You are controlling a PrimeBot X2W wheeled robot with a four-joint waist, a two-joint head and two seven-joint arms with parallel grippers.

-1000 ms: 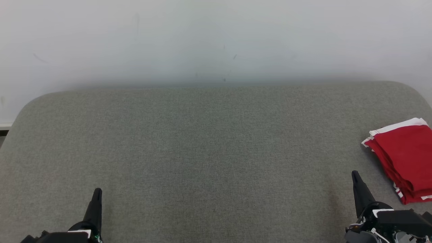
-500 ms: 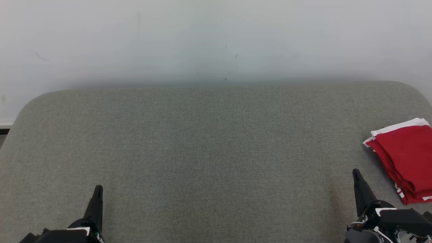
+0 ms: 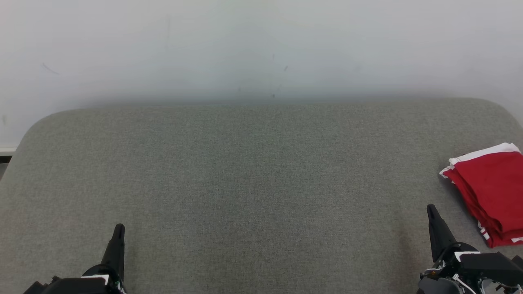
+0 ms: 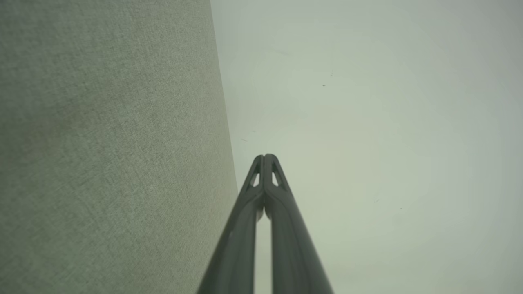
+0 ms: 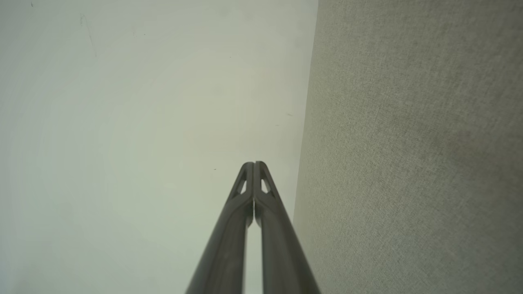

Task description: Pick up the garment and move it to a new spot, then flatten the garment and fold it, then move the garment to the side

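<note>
Garment (image 3: 490, 192) folded on grey cushion (image 3: 253, 183)

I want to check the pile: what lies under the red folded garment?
The folded red garment with white trim rests on the grey fabric surface; whatever lies between its layers is covered.

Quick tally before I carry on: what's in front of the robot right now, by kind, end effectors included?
red garment, folded, white trim: 1
grey table, padded: 1
end effectors, shut and empty: 2 (left end effector, right end effector)
Total: 4
</note>
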